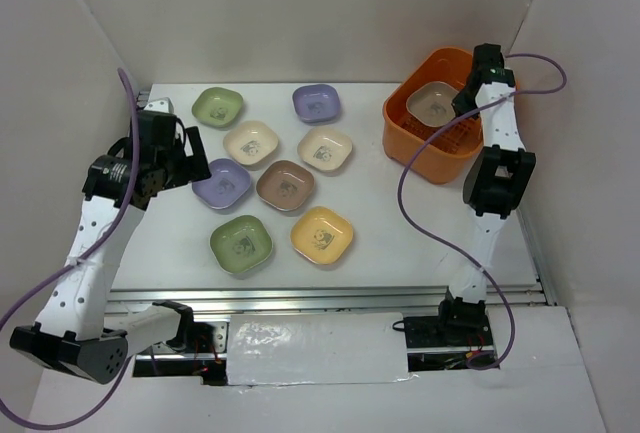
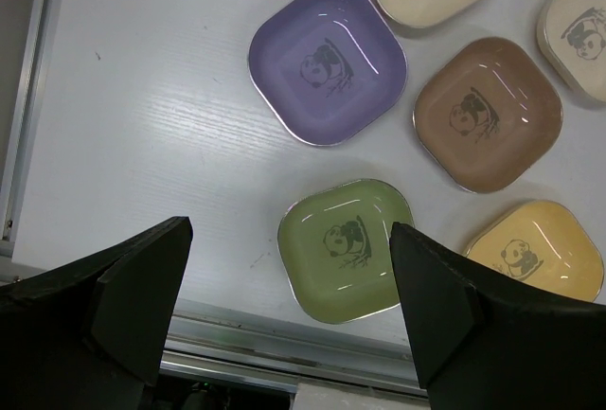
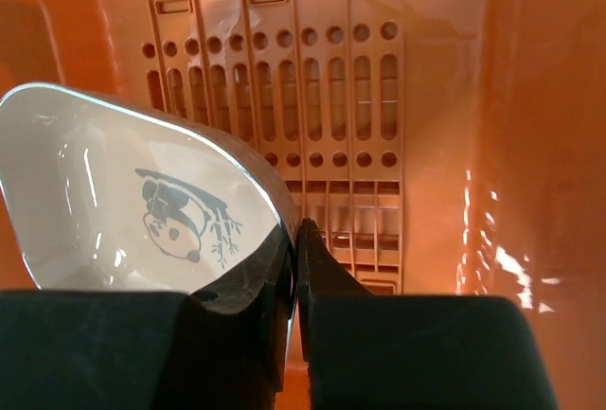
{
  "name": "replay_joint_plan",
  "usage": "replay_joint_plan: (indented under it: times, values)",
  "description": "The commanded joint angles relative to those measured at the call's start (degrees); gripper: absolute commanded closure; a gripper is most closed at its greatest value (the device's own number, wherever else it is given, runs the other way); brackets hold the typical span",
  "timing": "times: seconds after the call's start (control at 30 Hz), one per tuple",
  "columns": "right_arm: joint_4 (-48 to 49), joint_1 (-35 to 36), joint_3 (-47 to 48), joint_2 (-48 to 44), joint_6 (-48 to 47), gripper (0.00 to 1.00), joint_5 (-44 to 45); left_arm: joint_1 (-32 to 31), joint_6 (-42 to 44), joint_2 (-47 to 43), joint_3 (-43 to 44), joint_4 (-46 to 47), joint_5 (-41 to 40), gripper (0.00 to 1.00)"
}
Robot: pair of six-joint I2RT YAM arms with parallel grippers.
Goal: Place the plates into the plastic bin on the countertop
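Several plates lie on the white countertop (image 1: 400, 223): green (image 1: 218, 106), lilac (image 1: 316, 103), two cream (image 1: 251, 143) (image 1: 325, 149), lilac (image 1: 221, 184), brown (image 1: 286, 185), green (image 1: 241, 245) and yellow (image 1: 321, 235). The orange plastic bin (image 1: 440, 158) stands at the back right. My right gripper (image 1: 463, 100) is inside it, shut on the rim of a pale panda-print plate (image 3: 123, 192), held tilted above the slotted bottom (image 3: 322, 98). My left gripper (image 2: 289, 232) is open and empty, above the near green plate (image 2: 346, 249).
A metal rail (image 1: 330, 298) runs along the countertop's front edge. White walls (image 1: 60, 63) close in the left, back and right sides. Purple cables (image 1: 420, 203) hang from both arms. The bin's right wall (image 3: 540, 145) is close to my right gripper.
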Motion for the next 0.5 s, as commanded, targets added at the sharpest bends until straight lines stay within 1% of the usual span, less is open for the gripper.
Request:
replay_joint_plan:
  times: [0.0, 0.03, 0.07, 0.1, 0.17, 0.2, 0.23, 0.27, 0.3, 0.33, 0.37, 0.4, 0.47]
  values:
    - [3.1, 0.6, 1.5, 1.8, -0.3, 0.91, 2.1, -0.5, 1.5, 1.2, 0.6, 1.9, 0.5, 0.01]
    - [3.0, 1.0, 1.9, 2.5, -0.4, 0.87, 2.4, -0.5, 1.5, 1.6, 0.8, 1.9, 0.4, 0.01]
    - [3.2, 1.1, 2.4, 2.5, -0.4, 0.81, 2.1, -0.6, 1.7, 1.7, 0.8, 1.9, 0.4, 0.01]
    - [3.7, 1.3, 1.7, 2.1, -0.2, 0.59, 1.6, -0.6, 1.8, 2.0, 0.8, 1.9, 0.5, 0.01]
    - [6.9, 1.4, 0.2, -0.3, 0.7, 0.45, 0.6, -1.0, 1.8, 2.7, 0.9, 2.0, 0.6, 0.01]
    - [9.9, 1.4, -1.7, -3.0, 0.9, 0.36, -1.5, -1.2, 1.9, 2.9, 1.0, 2.0, 0.7, 0.01]
    - [10.9, 1.5, -2.1, -4.4, 1.1, 0.34, -2.3, -1.3, 1.8, 3.5, 1.1, 1.9, 0.9, 0.01]
    - [11.7, 1.7, -1.3, -5.5, 1.2, 0.25, -2.7, -1.4, 1.8, 3.6, 1.2, 2.0, 0.8, 0.01]
    - [12.6, 1.8, -0.2, -7.7, 1.0, 0.2, -3.7, -1.5, 1.8, 3.8, 1.3, 1.9, 0.8, 0.01]
    - [12.5, 2.2, 1.3, -8.6, 0.6, 0.16, -4.1, -1.6, 1.8, 4.0, 1.3, 1.9, 0.6, 0.01]
    - [12.2, 2.8, 5.3, -9.5, 0.3, 0.15, -4.3, -1.6, 1.8, 4.1, 1.5, 2.0, 0.6, 0.01]
    - [11.5, 3.3, 7.2, -11.8, -0.3, 0.0, -4.5, -1.6, 1.7, 4.1, 1.6, 2.0, 0.2, 0.01]
    - [11.2, 5.5, 8.2, -15.4, -1.1, 0.0, -4.6, -1.8, 1.3, 4.1, 1.5, 2.5, 0.0, 0.01]
